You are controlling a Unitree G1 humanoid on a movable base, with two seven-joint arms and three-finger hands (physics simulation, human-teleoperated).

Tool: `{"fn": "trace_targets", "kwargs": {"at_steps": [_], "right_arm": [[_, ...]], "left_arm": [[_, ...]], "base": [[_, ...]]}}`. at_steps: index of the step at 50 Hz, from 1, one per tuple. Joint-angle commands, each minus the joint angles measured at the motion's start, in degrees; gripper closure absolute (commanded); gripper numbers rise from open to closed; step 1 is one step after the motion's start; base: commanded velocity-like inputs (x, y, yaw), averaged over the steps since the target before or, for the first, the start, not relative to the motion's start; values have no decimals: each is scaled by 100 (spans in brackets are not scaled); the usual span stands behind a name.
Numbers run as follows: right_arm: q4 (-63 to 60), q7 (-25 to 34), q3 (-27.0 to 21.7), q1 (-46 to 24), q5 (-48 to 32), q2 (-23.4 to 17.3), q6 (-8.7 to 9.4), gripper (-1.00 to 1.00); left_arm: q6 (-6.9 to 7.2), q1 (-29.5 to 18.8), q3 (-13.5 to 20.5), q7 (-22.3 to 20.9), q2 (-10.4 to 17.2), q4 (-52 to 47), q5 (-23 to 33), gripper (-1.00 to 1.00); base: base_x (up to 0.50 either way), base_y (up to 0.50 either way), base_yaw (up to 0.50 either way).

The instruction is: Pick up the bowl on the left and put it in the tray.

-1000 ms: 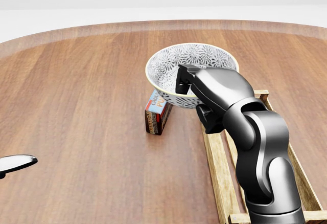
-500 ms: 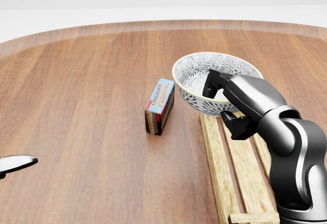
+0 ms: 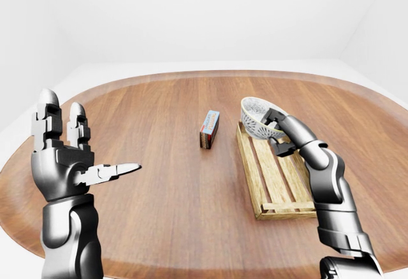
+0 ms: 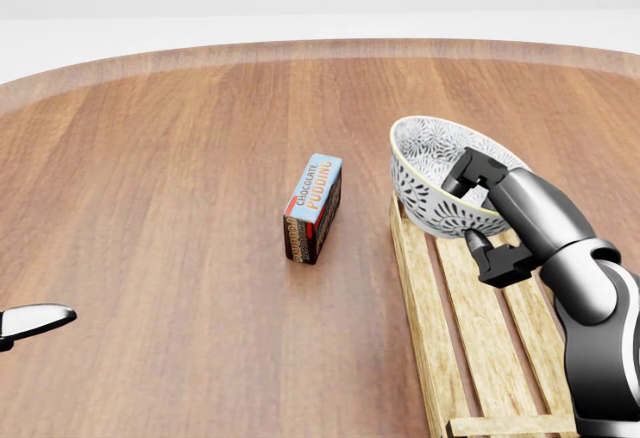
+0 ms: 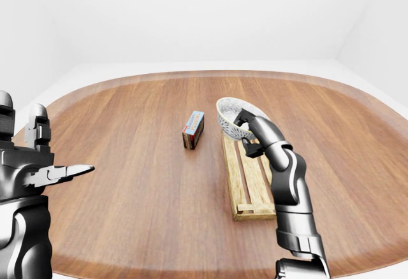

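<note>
Bowl: the white ceramic bowl with a dark floral pattern and pale yellow rim (image 4: 428, 158) is held in the air over the top end of the tray in the head view. It is tilted, its opening turned toward the view's right. Whether its base touches the slats I cannot tell.
Right robot hand: the right robot hand (image 4: 520, 208) is clenched on the bowl's right wall, one finger hooked over the rim and another pressed against the outside below.
Left robot hand: the left robot hand (image 3: 64, 158) is released and empty, fingers raised, well apart from everything at the left of the left-eye view.
Tray: the shallow slatted tray of pale wood (image 4: 435, 328) lies on the surface at the right, with nothing in it.
Other: a small upright chocolate pudding box, blue and brown (image 4: 313, 206), stands just left of the tray.
Surface: a round brown wooden surface (image 4: 150, 208).
Handling: the bowl looks stiff, glazed and probably slippery, moderately heavy, and liable to chip if dropped. The rim pinch is a fair hold, but it carries the weight off-centre, which likely explains the tilt.
Next move, as I judge it: level the bowl, lower it onto the slats, then let go gently.
</note>
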Motion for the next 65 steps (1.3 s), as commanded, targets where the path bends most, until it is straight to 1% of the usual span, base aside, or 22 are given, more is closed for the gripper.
{"fn": "trace_targets", "kwargs": {"at_steps": [1,11,22,26,31,40,47,53,65], "right_arm": [[288,-742,-64,94,198,-111,0,100],[535,-1060,100,50,-216,-88,0,100],[1136,-1214,423,-145,-1031,10,0,100],[1367,-1264,378,-187,-1193,1,0,100],[1313,-1201,376,-156,-1414,-1,0,100],[1396,-1206,273,-106,-1459,-36,0,100],[1415,-1130,286,-57,-1552,-92,0,100],[1626,-1247,294,-110,-1539,-58,0,100],[2068,-1441,286,-153,-1497,-150,0,100]], "left_arm": [[0,17,-19,-3,-16,-31,14,-100],[0,23,-34,-20,-31,0,37,-100],[0,13,-53,-25,-28,37,46,-100],[0,27,-18,-16,-20,-45,9,-100],[0,24,-22,-13,-22,-30,14,-100],[0,23,-23,-20,-27,-20,28,-100],[0,25,-42,-15,-37,-29,42,-100],[0,29,-35,-26,-32,-34,37,-100],[0,12,-25,-21,-20,-5,21,-100]], "base": [[0,0,0],[0,0,0],[0,0,0],[0,0,0],[0,0,0],[0,0,0],[0,0,0],[0,0,0],[0,0,0]]}}
